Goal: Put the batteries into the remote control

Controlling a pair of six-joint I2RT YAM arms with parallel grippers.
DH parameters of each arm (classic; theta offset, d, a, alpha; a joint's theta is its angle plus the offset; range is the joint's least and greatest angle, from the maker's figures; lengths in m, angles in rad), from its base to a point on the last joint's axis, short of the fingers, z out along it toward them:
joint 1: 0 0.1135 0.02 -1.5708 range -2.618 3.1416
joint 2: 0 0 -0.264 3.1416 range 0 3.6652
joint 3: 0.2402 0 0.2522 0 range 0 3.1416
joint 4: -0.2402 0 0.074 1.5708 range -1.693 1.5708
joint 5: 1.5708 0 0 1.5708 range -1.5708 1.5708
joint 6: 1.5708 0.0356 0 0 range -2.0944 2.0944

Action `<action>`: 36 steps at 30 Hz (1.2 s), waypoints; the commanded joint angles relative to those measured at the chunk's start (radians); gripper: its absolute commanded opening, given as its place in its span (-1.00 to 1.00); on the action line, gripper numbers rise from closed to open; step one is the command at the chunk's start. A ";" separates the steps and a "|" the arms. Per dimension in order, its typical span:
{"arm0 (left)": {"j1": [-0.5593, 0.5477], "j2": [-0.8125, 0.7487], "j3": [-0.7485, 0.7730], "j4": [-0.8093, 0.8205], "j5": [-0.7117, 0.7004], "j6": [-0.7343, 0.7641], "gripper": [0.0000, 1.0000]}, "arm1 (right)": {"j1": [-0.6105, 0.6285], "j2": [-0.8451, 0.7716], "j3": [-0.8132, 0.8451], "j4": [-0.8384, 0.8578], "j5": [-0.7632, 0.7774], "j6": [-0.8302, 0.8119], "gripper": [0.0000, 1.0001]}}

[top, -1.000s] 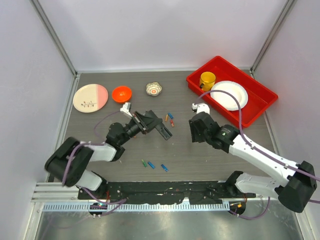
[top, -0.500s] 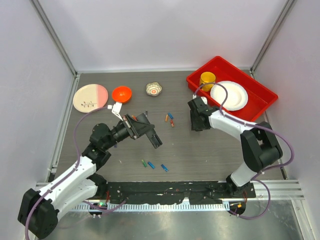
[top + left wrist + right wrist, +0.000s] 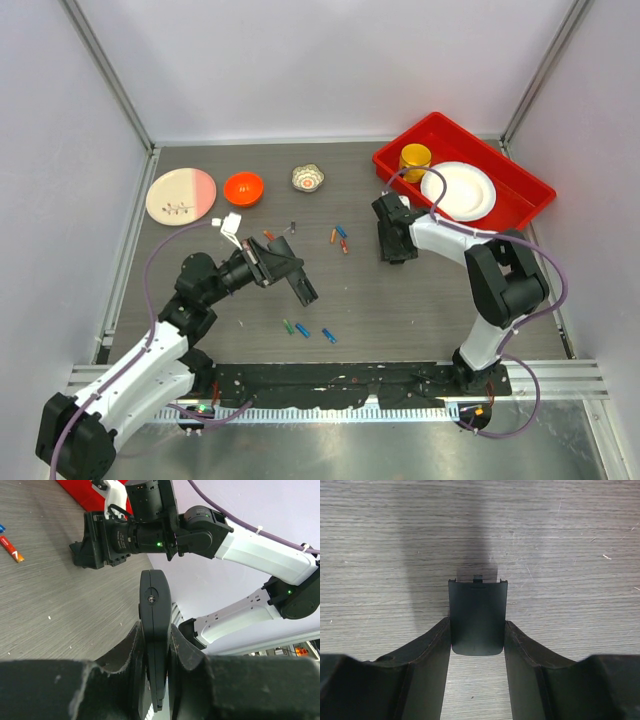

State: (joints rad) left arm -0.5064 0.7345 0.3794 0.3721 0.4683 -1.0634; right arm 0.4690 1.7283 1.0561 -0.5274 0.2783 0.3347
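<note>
From above, the left gripper (image 3: pixel 281 266) has drawn the remote control (image 3: pixel 300 288) leftward and nearer; batteries (image 3: pixel 340 238) lie loose on the table (image 3: pixel 420 310) beyond it; left wrist: its jaws pinch the remote edge-on; right wrist: the right gripper (image 3: pixel 477 630) opens around a flat black cover (image 3: pixel 477 605), seemingly touching the tabletop

Matt black plastic remote control (image 3: pixel 156 605), grey wood-grain table (image 3: pixel 570 530)
</note>
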 commanded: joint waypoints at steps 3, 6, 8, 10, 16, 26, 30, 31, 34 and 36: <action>0.005 -0.021 0.004 -0.031 -0.008 0.016 -1.00 | -0.006 -0.007 -0.001 0.009 -0.005 0.000 0.20; 0.005 -0.024 0.001 -0.042 -0.025 0.017 -1.00 | -0.006 -0.033 -0.007 0.007 -0.002 0.007 0.40; 0.005 -0.029 -0.002 -0.044 -0.037 0.019 -1.00 | -0.006 -0.080 -0.007 0.004 -0.002 0.015 0.46; 0.006 -0.037 -0.010 -0.041 -0.057 0.017 -1.00 | 0.002 -0.128 -0.008 0.010 -0.010 0.021 0.52; 0.012 -0.136 -0.034 -0.051 -0.160 -0.016 -1.00 | 0.172 -0.323 -0.073 0.214 -0.076 -0.016 0.49; 0.126 -0.208 -0.025 -0.130 -0.097 -0.061 -1.00 | 0.332 -0.167 -0.098 0.590 -0.053 -0.004 0.38; 0.149 -0.216 -0.085 -0.041 -0.073 -0.116 -1.00 | 0.332 0.025 0.130 0.548 0.015 0.072 0.33; 0.151 -0.221 -0.097 -0.039 -0.074 -0.115 -1.00 | 0.332 0.107 0.174 0.534 0.039 0.084 0.31; 0.155 -0.240 -0.118 -0.016 -0.066 -0.107 -1.00 | 0.332 0.203 0.304 0.495 0.064 0.131 0.29; 0.155 -0.247 -0.126 0.017 -0.043 -0.104 -1.00 | 0.333 0.270 0.364 0.489 0.081 0.144 0.29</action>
State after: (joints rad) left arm -0.3595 0.5156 0.2638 0.2661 0.3687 -1.1538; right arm 0.8001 1.9335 1.2819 -0.0635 0.2806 0.4053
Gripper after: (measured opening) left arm 0.219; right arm 0.648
